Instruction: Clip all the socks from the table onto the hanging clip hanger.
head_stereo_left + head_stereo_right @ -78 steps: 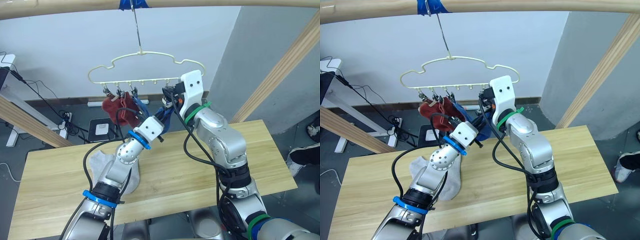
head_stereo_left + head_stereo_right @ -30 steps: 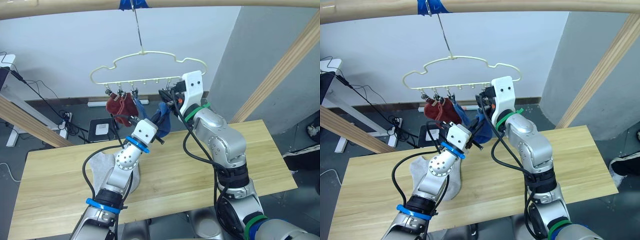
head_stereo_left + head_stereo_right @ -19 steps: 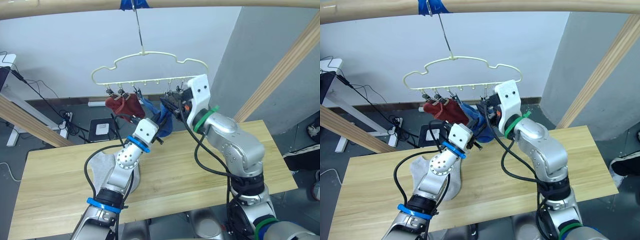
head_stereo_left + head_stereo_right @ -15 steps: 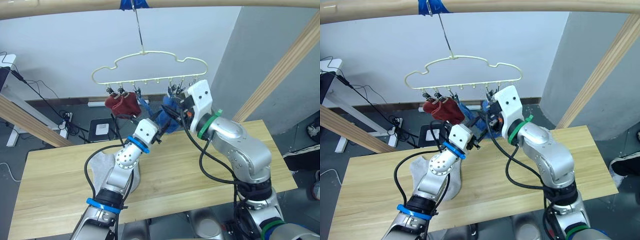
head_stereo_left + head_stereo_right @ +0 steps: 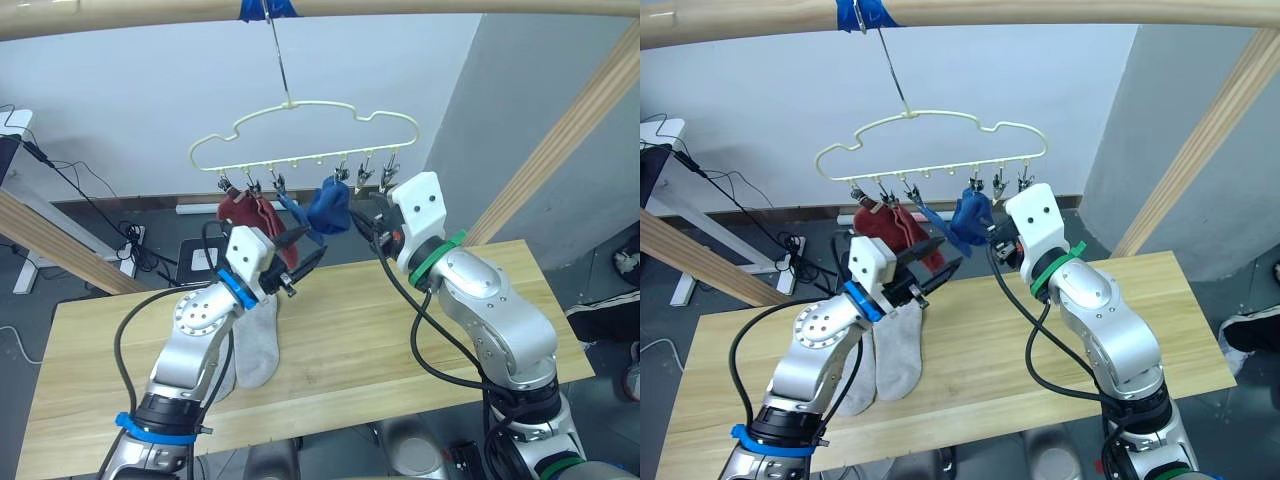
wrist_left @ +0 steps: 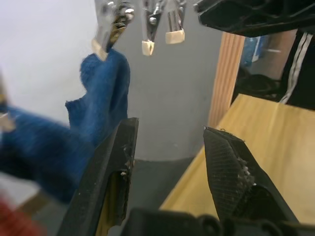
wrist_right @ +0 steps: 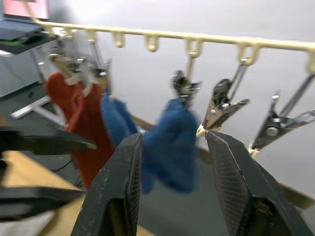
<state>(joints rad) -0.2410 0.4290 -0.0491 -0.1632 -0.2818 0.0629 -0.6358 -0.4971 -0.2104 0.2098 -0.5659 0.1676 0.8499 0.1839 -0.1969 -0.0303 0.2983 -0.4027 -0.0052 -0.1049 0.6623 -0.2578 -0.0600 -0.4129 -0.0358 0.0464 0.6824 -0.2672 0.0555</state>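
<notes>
Table [image 5: 400, 330]: pale planks; bare room on its right half and along the near edge.

Grey socks [image 5: 255, 345]: two, lying flat on the table's left part, below the left arm. Judged next to be lifted; best pinched at the cuff so an edge stands free for a clip.

Left gripper [image 5: 303, 247]: fingers spread, holding nothing, just under the hung socks.

Right gripper [image 7: 172, 162]: fingers spread, empty, pointed at the clip row, close to the free clips.

Hanger [image 5: 300, 130]: hung by its hook from the top pole. Two red socks [image 5: 245, 212] on the leftmost clips, blue socks [image 5: 328, 205] on the middle ones. Two clips [image 7: 224, 105] at the right end are free.

Room: a slanted pole stands right of the hanger, well apart; open air below the free clips for a straight upward approach.
</notes>
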